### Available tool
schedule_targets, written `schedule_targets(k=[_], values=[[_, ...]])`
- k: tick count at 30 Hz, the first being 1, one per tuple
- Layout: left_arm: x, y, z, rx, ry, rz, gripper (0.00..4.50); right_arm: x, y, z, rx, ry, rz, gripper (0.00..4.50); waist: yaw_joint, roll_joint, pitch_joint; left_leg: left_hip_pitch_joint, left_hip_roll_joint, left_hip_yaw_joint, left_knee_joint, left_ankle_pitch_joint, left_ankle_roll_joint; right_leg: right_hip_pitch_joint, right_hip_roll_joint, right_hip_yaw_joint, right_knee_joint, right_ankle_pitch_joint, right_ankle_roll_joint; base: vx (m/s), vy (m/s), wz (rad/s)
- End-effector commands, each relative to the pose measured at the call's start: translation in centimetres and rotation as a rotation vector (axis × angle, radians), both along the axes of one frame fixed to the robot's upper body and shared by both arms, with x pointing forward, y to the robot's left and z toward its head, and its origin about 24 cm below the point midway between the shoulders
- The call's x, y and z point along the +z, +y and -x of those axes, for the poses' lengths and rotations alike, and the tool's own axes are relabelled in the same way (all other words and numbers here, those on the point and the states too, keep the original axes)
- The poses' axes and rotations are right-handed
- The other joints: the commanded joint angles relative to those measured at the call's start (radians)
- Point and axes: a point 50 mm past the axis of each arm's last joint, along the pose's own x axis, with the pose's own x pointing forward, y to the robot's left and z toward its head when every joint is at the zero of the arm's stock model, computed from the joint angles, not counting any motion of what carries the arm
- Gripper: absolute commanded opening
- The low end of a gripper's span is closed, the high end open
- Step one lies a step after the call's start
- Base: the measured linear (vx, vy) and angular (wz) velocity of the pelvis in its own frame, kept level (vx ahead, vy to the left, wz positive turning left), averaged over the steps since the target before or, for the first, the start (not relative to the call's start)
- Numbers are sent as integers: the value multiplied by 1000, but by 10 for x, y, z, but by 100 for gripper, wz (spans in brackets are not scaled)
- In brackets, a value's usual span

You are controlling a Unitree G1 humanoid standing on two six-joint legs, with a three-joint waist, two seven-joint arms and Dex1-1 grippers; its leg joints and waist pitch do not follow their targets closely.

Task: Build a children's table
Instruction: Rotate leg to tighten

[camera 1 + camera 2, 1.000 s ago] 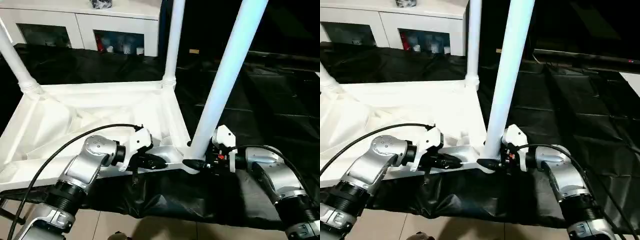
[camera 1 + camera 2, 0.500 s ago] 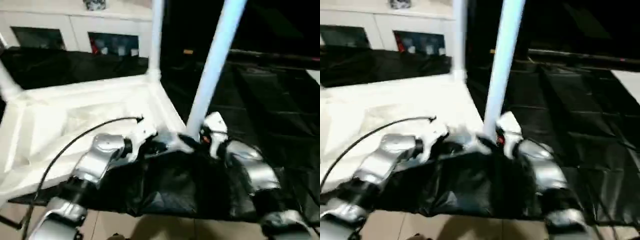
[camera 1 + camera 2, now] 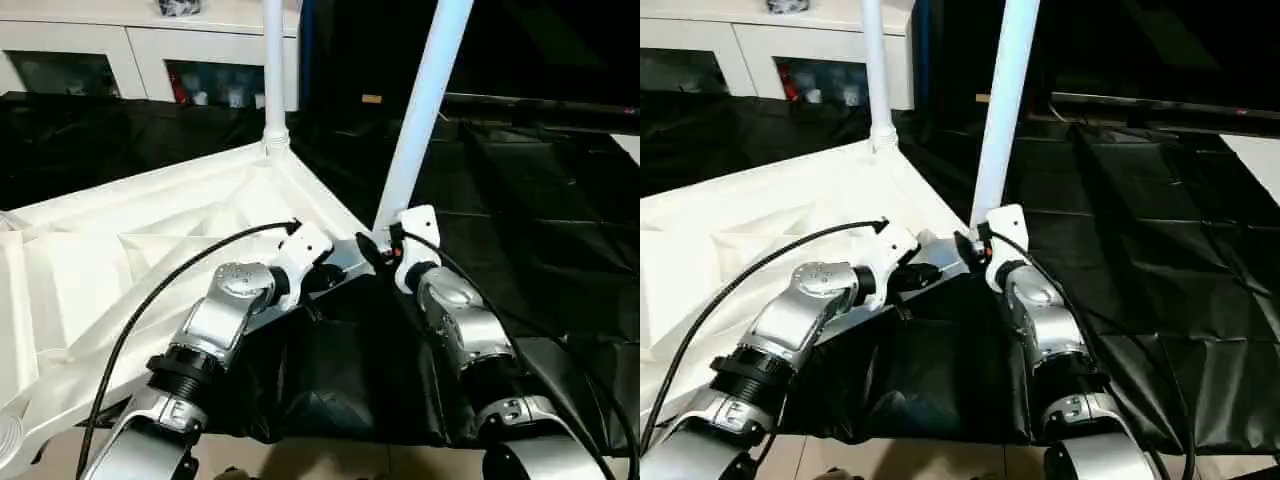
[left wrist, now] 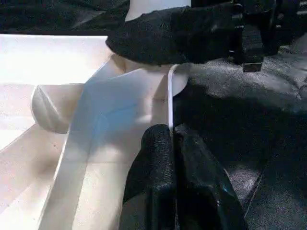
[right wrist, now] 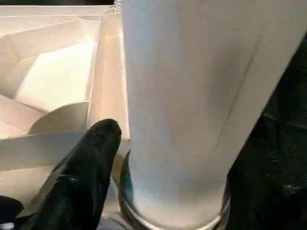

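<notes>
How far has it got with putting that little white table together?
The table top lies upside down on the black sheet. One leg already stands in the far corner socket. A second leg stands at the near corner, where the right hand is around its base and the left hand is shut on the top's rim. How firmly this leg is seated can't be told. The other corners are only partly in sight.

Upturned table top (image 3: 150,240) on sheet (image 3: 520,220), two legs (image 3: 420,110) upright in right-side corners, cabinet (image 3: 130,50) behind.
</notes>
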Motion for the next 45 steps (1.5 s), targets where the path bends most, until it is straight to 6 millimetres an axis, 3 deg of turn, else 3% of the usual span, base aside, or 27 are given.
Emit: schedule_targets(k=[1, 4, 5, 7, 9, 10, 13, 19, 22, 24, 38, 45], values=[[17, -19, 8, -156, -72, 79, 0, 1, 23, 4, 150, -7, 12, 365, 1, 0, -70, 8, 36, -8, -65, -165, 38, 55, -81, 50, -72, -181, -207, 0, 0, 0], [16, -12, 10, -171, -68, 73, 0, 2, 20, 5, 211, -21, 23, 365, -2, -1, -71, 9, 37, -8, -64, -170, 37, 56, -81, 51, -72, -184, -207, 0, 0, 0], [16, -9, 10, -180, -64, 74, 0, 3, 19, 7, 255, -25, 22, 365, -2, 6, -71, 8, 37, -9, -65, -170, 37, 56, -79, 50, -70, -165, -214, 0, 0, 0], [16, -7, 11, -185, -62, 74, 0, 4, 18, 9, 283, -27, 20, 365, -2, 5, -71, 9, 37, -7, -64, -168, 40, 54, -78, 52, -69, -149, -220, 0, 0, 0], [17, 1, 13, -231, -55, 73, 0, 9, 9, 20, 463, -37, 1, 365, 2, 5, -71, 9, 38, -8, -64, -164, 45, 58, -80, 51, -68, -138, -225, 0, 0, 0], [17, 1, 13, -232, -54, 73, 0, 9, 9, 20, 468, -38, 1, 365, 7, 3, -72, 8, 37, -8, -62, -160, 57, 62, -78, 51, -68, -127, -221, 0, 0, 0], [18, 6, 17, -286, -32, 71, 0, 12, 0, 33, 623, -58, 19, 365, 12, 1, -73, 10, 39, -7, -61, -149, 68, 59, -79, 51, -65, -114, -229, 0, 0, 0], [19, 15, 23, -363, -2, 58, 0, 11, -18, 56, 872, 1, 57, 365, 22, 0, -65, 14, 41, -6, -65, -208, 61, 52, -80, 51, -78, -235, -214, 0, 0, 0], [18, 18, 24, -381, 13, 57, 0, 11, -22, 62, 919, 29, 55, 341, 30, -1, -62, 16, 42, -9, -68, -223, 55, 50, -82, 51, -84, -294, -191, 0, 0, 0], [18, 20, 26, -393, 20, 52, 0, 10, -24, 65, 945, 50, 58, 333, 37, -7, -63, 17, 42, -9, -67, -218, 50, 49, -83, 51, -85, -313, -183, 0, 0, 0], [17, 28, 27, -404, 45, 41, 0, 7, -26, 70, 1004, 89, 113, 218, 39, -6, -67, 13, 40, -8, -65, -179, 52, 49, -81, 49, -79, -262, -190, 0, 0, 0], [16, 27, 28, -390, 44, 48, 0, 5, -26, 73, 1001, 102, 101, 199, 39, -6, -67, 13, 40, -9, -65, -182, 50, 51, -81, 49, -79, -271, -184, 0, 0, 0]])
